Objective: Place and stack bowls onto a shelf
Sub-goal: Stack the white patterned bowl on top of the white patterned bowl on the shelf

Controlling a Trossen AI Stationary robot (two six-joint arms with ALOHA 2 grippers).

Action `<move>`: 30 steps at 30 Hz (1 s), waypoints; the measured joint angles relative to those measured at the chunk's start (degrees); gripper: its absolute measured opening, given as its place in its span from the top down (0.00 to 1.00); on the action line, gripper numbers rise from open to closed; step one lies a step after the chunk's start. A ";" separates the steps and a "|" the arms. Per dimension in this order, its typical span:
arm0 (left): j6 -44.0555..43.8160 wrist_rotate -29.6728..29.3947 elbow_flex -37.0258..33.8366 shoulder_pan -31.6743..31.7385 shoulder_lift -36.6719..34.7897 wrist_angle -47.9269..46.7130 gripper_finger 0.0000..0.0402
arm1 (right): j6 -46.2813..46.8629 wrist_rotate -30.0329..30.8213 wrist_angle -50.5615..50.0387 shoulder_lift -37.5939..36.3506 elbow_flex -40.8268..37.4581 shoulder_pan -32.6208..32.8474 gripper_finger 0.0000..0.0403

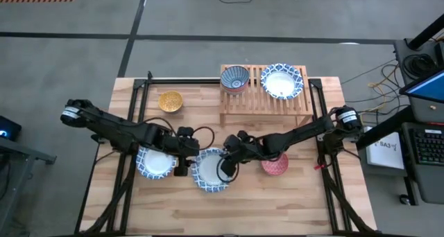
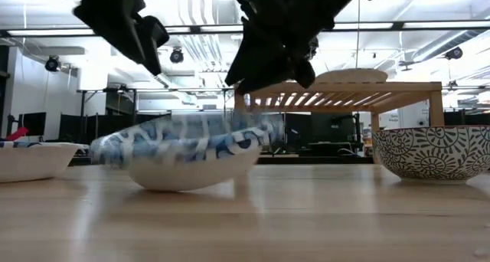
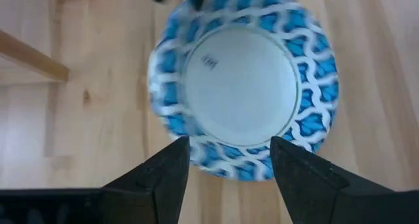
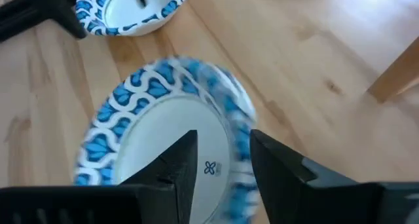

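A large blue-and-white bowl [image 1: 210,170] sits on the table between my two grippers. In the low view this bowl [image 2: 184,151] stands on its white base, tilted, with its left rim lower, and it looks blurred. My left gripper [image 1: 184,159] is open just above the bowl's left rim [image 3: 229,168]. My right gripper [image 1: 229,157] is open above its right rim [image 4: 239,145], with a finger on either side and apart from it. A second large bowl [image 1: 155,161] lies under my left arm. The wooden shelf [image 1: 263,102] holds a dark blue patterned bowl [image 1: 234,78] and a large bowl [image 1: 282,81].
A yellow bowl [image 1: 170,101] stands on the table left of the shelf. A red bowl [image 1: 275,165] sits under my right arm, close to the middle bowl. Bare wood lies along the table's near edge [image 1: 222,220].
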 joint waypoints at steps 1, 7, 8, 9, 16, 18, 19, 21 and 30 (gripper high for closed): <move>0.00 0.00 -0.23 -0.48 -0.16 -0.01 0.52 | -1.24 -0.04 0.00 -0.46 0.00 0.00 0.68; -1.71 0.00 -0.81 -2.81 -0.54 0.17 0.56 | -11.85 -2.90 -0.63 -3.36 0.00 1.02 0.67; -2.30 -0.02 -0.81 -3.20 -0.57 0.27 0.57 | -15.17 -5.34 -0.40 -3.60 0.00 1.71 0.67; -2.88 -0.04 -0.97 -3.57 -0.73 0.38 0.58 | -18.60 -8.63 0.11 -3.70 0.00 2.63 0.67; -5.03 -0.42 -3.56 -7.39 -1.85 8.07 0.61 | -26.34 -9.52 1.26 -0.69 0.02 10.25 0.69; -5.05 -0.44 -5.14 -8.65 -2.41 12.52 0.62 | -26.41 -7.44 2.17 1.03 0.02 11.52 0.69; -5.19 -0.46 -5.77 -9.12 -2.47 14.25 0.62 | -26.37 -7.06 2.24 1.71 0.01 11.93 0.69; -5.89 -0.47 -6.54 -10.12 -2.48 17.70 0.62 | -25.47 -6.48 2.89 2.69 0.00 12.27 0.69; -8.20 -0.51 -8.27 -13.34 -2.64 21.72 0.62 | -26.91 -6.49 3.06 8.80 0.35 12.22 0.68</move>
